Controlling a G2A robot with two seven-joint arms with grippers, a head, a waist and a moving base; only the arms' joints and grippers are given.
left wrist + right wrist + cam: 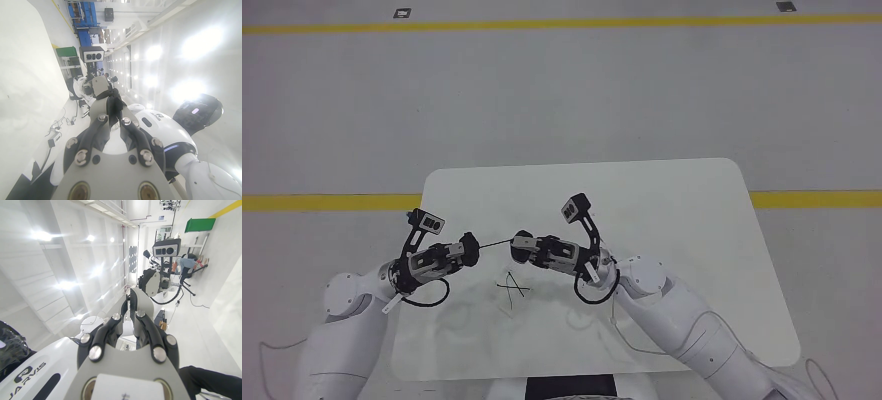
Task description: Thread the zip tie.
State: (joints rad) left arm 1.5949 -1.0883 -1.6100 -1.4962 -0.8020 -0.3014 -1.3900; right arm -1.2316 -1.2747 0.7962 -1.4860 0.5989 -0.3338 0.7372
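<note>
Strung in air above table (pixel 692 210): thin zip tie (pixel 494 244), clenched at one end by left jaws, at the other by right jaws. Probably light, springy, slippery; best pinched near tip and head.

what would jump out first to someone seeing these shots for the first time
Two arms meet tip to tip over the white table: the left hand and the right hand face each other, with a thin dark zip tie stretched between them. On the table, a little nearer the robot, lie a few loose dark ties, crossed over each other.
</note>
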